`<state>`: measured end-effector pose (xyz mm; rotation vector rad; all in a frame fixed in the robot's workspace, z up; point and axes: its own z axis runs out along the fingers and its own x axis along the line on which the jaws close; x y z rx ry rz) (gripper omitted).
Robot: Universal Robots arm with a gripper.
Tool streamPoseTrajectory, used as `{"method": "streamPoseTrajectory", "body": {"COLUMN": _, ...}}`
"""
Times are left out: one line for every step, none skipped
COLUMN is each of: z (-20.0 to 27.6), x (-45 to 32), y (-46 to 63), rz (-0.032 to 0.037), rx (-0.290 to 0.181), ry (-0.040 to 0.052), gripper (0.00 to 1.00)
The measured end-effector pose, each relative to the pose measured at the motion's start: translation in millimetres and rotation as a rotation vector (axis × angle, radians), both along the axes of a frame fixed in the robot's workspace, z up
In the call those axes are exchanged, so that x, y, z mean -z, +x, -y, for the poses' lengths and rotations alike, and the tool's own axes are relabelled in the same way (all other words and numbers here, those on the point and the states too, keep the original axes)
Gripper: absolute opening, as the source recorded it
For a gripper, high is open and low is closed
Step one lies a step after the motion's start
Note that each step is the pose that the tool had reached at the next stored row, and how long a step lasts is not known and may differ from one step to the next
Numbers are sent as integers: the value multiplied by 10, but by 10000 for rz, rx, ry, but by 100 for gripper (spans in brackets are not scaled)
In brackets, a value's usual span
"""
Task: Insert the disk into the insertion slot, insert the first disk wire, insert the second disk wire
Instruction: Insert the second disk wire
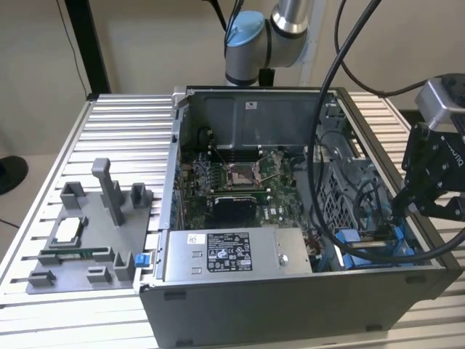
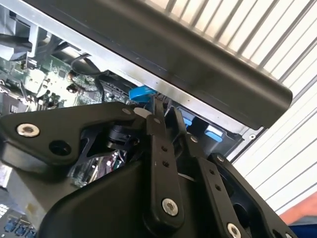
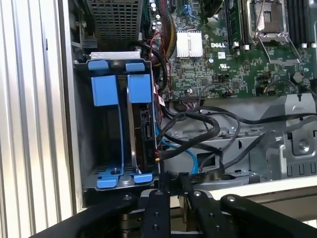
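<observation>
In the first wrist view the disk (image 3: pixel 144 130) stands edge-on in the insertion slot (image 3: pixel 79 124), its label side hidden. Black cables (image 3: pixel 198 124) crowd its end, perhaps plugged in. The tool (image 3: pixel 173 181) is cut off at the edge.

The silver-grey tubular robot arm (image 1: pixel 292 14) ends in a rounded joint with a pale blue cap (image 1: pixel 245 33). Thick black cables (image 1: pixel 330 67) hang from it. A grey boxy camera housing (image 1: pixel 439 98) sits on black wrist blocks. The matt black gripper (image 3: pixel 174 177) is built of flat linkage bars studded with round silver screws (image 2: pixel 170 207).
</observation>
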<state>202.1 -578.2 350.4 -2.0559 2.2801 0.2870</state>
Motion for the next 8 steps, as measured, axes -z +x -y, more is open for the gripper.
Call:
{"method": "streamPoseTrajectory", "body": {"z": 0, "x": 0, "y": 0, "rz": -1, "rx": 10, "ry": 13, "gripper": 0}}
{"method": "streamPoseTrajectory", "body": {"z": 0, "x": 0, "y": 0, "rz": -1, "rx": 15, "ry": 15, "gripper": 0}}
{"method": "streamPoseTrajectory", "body": {"z": 1, "x": 0, "y": 0, "rz": -5, "rx": 17, "ry": 17, "gripper": 0}}
{"method": "streamPoseTrajectory", "body": {"z": 2, "x": -8, "y": -1, "rz": -14, "rx": 19, "ry": 18, "gripper": 0}}
{"method": "streamPoseTrajectory", "body": {"z": 3, "x": -37, "y": -1, "rz": -24, "rx": 19, "ry": 15, "gripper": 0}}
{"method": "streamPoseTrajectory", "body": {"z": 2, "x": -80, "y": -3, "rz": -24, "rx": 19, "ry": 17, "gripper": 0}}
{"method": "streamPoseTrajectory", "body": {"z": 2, "x": -128, "y": -9, "rz": -26, "rx": 18, "ry": 18, "gripper": 0}}
{"method": "streamPoseTrajectory", "body": {"z": 2, "x": -170, "y": -20, "rz": -25, "rx": 18, "ry": 16, "gripper": 0}}
